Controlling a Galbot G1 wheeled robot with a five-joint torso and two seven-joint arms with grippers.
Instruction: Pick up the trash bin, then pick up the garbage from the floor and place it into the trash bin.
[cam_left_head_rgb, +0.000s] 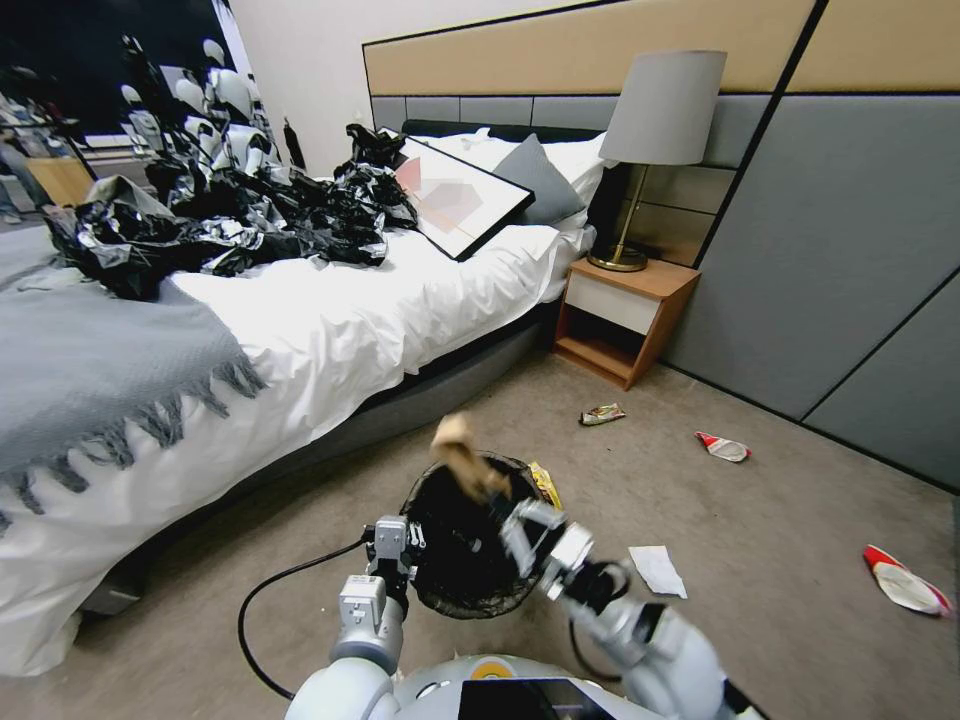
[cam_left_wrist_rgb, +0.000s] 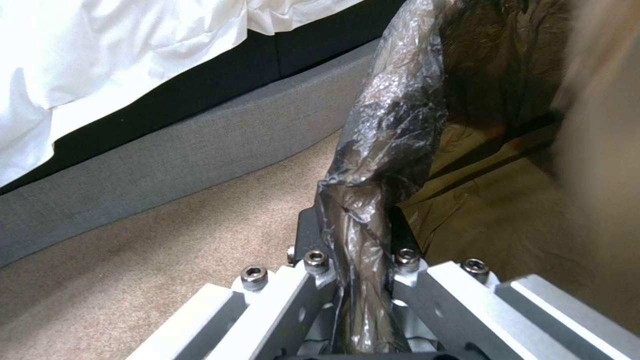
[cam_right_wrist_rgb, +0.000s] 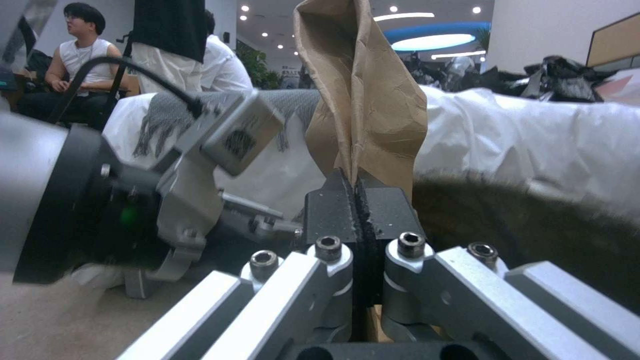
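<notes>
Crumpled matt brown paper bag (cam_right_wrist_rgb: 363, 95); glossy black plastic liner (cam_left_wrist_rgb: 387, 130); brushed metal pincer (cam_right_wrist_rgb: 357, 200); rough carpet (cam_left_head_rgb: 780, 560).

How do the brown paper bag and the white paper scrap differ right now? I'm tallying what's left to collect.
The brown paper bag is pinched in the right gripper above the trash bin; the white paper scrap lies loose on the carpet. The bag stands upright and crumpled; the scrap lies flat. Both are paper litter.

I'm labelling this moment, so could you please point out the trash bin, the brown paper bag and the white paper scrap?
trash bin (cam_left_head_rgb: 462, 560): head view, black liner inside.
brown paper bag (cam_right_wrist_rgb: 363, 95): right wrist view, crumpled middle above the gripper.
white paper scrap (cam_left_head_rgb: 657, 570): head view, centre of the sheet.
</notes>
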